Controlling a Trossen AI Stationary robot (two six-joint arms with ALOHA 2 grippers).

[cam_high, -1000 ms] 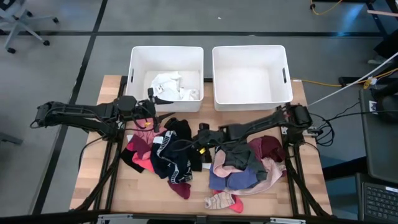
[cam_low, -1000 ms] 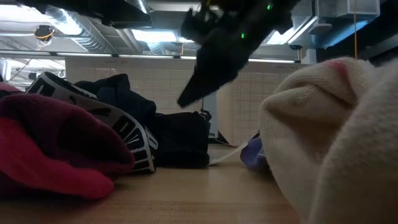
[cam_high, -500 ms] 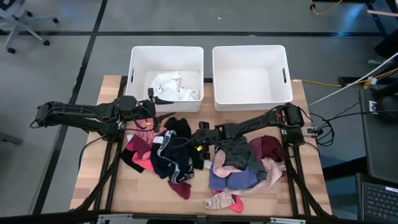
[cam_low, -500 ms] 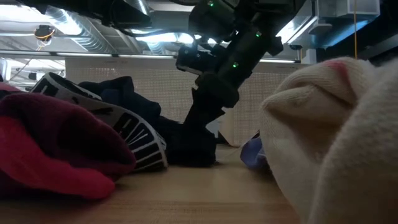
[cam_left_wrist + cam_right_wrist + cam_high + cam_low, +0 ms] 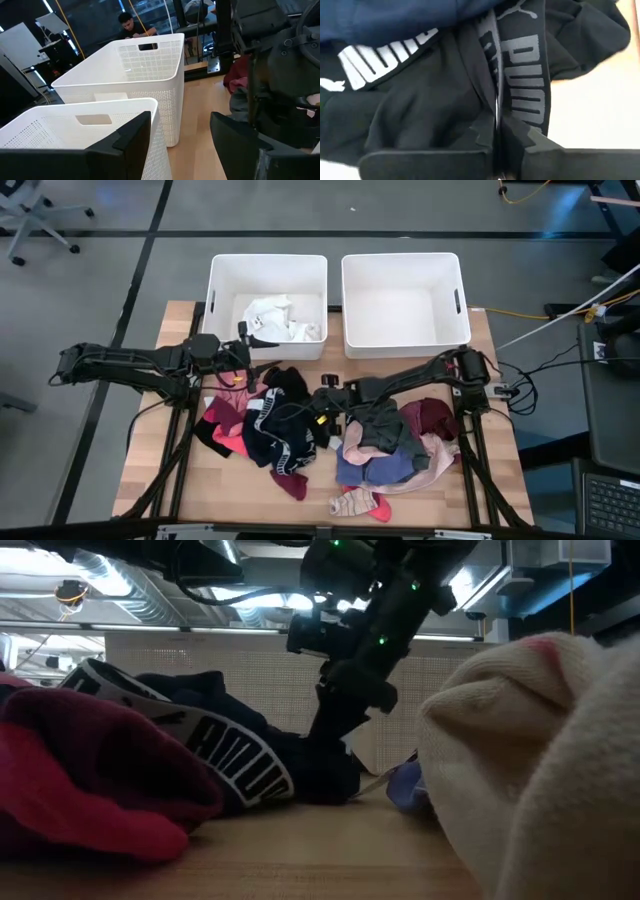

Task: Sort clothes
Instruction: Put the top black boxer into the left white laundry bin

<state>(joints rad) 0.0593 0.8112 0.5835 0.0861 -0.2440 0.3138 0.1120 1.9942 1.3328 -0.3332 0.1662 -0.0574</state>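
Black garment [image 5: 445,110] pinched in right fingers [image 5: 485,135] mid-table, left fingers [image 5: 135,137] spread beside bins [image 5: 150,65].

Right arm reaches in from its side toward centre, right gripper [image 5: 322,406] low, fingers [image 5: 485,135] pinched together. Left arm stretched across its side, left gripper [image 5: 243,351] level, fingers [image 5: 131,136] partly open.
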